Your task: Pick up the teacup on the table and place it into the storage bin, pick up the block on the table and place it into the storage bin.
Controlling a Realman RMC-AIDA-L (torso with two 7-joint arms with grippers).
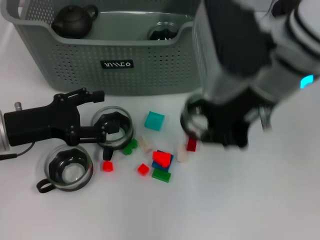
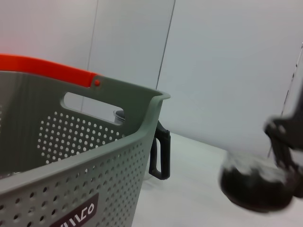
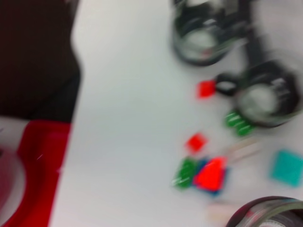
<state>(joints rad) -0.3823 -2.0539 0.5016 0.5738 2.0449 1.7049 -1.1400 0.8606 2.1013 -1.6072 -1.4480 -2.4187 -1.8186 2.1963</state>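
Left gripper (image 1: pixel 111 131): my fingers were open above a glass teacup (image 1: pixel 114 125) on the table (image 1: pixel 240 200).
Blocks (image 1: pixel 161 160): lay scattered beside it.
Storage bin (image 1: pixel 115 65): stood behind.
Right gripper (image 1: pixel 220 131): gripped another teacup (image 1: pixel 194 120), blurred.
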